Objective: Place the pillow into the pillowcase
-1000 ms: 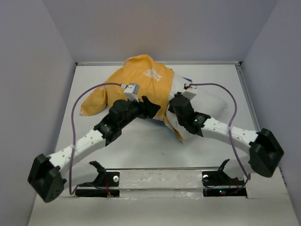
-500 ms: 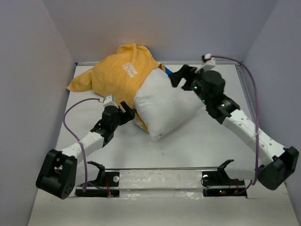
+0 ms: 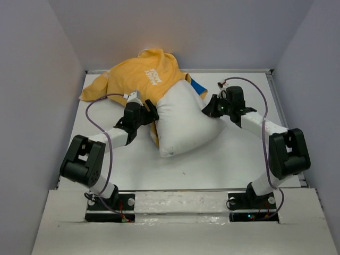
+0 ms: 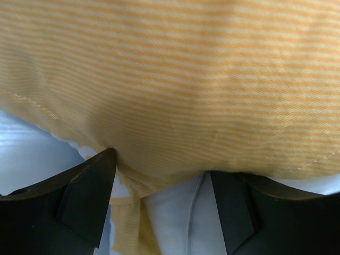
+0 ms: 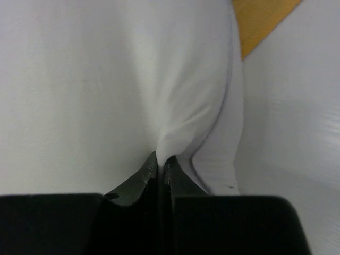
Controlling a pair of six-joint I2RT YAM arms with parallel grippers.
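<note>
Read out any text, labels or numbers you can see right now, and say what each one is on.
White lettering on the yellow side of the pillowcase, top view: too small and blurred to read.
Pillow: no text.
Both wrist views: only plain cloth, no text.
Nothing else readable anywhere.

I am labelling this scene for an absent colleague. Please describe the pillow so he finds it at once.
Look at the table's middle, between the left arm and right arm. The pillow is the plump cushion, its far end under the yellow pillowcase. Unlike that printed cloth, it is plain white.
</note>
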